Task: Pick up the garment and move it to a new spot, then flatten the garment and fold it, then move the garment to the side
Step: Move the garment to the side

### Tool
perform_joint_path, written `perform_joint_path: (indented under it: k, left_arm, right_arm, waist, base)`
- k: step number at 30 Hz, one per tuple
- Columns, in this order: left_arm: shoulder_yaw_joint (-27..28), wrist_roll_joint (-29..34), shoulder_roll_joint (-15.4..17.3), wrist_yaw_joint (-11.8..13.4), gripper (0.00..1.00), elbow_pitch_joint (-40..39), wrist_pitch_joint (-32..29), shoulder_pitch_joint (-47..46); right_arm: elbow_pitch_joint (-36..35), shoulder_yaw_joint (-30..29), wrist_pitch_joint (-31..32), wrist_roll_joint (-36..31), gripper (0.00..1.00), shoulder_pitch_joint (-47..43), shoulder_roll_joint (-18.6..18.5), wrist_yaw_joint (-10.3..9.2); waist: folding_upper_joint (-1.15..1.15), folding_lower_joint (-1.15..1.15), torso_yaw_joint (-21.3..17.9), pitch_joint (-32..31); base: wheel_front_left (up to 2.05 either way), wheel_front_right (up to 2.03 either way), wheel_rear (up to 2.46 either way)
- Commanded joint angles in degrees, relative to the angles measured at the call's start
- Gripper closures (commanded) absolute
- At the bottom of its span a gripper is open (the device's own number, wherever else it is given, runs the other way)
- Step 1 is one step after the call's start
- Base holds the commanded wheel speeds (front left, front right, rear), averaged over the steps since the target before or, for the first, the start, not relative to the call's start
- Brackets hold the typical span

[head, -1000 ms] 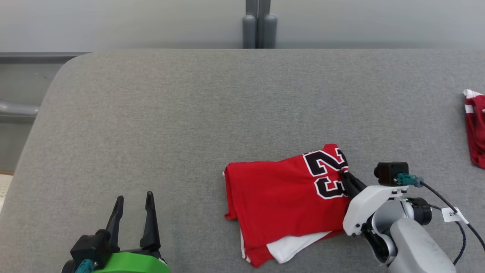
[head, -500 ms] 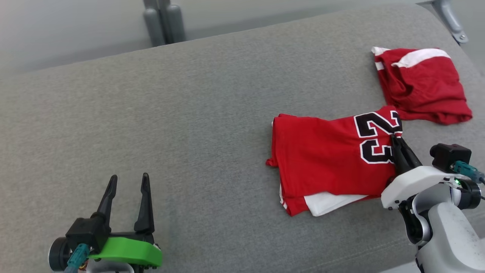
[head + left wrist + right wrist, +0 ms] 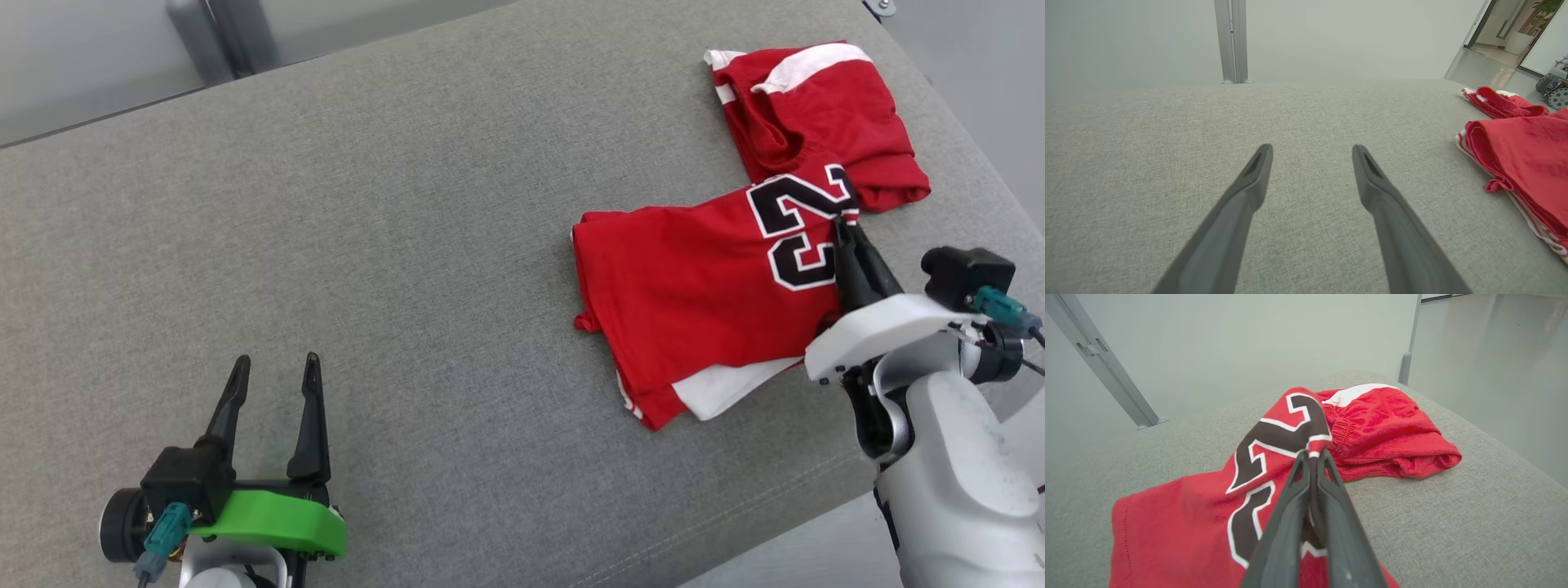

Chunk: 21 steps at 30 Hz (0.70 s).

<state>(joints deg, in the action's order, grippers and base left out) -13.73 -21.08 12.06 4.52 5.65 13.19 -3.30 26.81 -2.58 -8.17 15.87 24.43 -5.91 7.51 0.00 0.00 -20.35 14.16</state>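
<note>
Lower left of the head view: my left end effector point(image 3: 276, 359) sits over bare counter point(image 3: 408, 204), fingers spread wide with nothing between them. I read it as parked out of the way, since this step needs one arm.

Lower right: my right end effector point(image 3: 839, 222) is pinched narrow on the folded jersey point(image 3: 694, 286), at its right edge just beside the black "23". The right wrist view shows cloth nipped between the fingertips. That corner is raised a little, and the rest of the stack lies flat, a white layer peeking out at the bottom. An edge grip suits a drag: the fold should slide as one piece, though I judge the layers could shear.

Upper right: a second red garment point(image 3: 816, 114) with a white stripe lies rumpled near the counter's end. The held corner overlaps it; contact I cannot confirm. Probably the side pile.

Far top left: a grey post point(image 3: 204, 33) by the wall.
</note>
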Motion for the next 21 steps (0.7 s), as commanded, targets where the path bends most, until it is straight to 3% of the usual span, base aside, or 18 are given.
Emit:
perform_joint_path:
  k: [1, 12, 21]
  left_arm:
    - [0.03, -0.26, -0.20, 0.17, 0.00, 0.05, 0.39, -0.52]
    - [-0.13, -1.08, -2.25, 0.05, 0.00, 1.68, 1.54, 0.57]
    - [-0.23, -0.82, -2.48, -0.70, 0.00, 2.31, 1.81, 0.83]
  right_arm:
    - [0.47, -0.28, 0.06, -0.25, 1.00, 2.11, -0.30, -0.05]
    - [8.61, -5.02, 1.30, -2.80, 1.00, 12.79, -6.48, -0.05]
    - [14.61, -9.01, -1.20, -7.17, 1.00, 18.39, -11.92, -0.05]
  waist:
    - [0.00, 0.00, 2.00, -0.64]
    - [0.00, 0.00, 9.44, -2.56]
    - [0.00, 0.00, 12.49, -2.22]
  base:
    - [0.00, 0.00, 0.00]
    - [0.00, 0.00, 0.00]
    - [0.00, 0.00, 0.00]
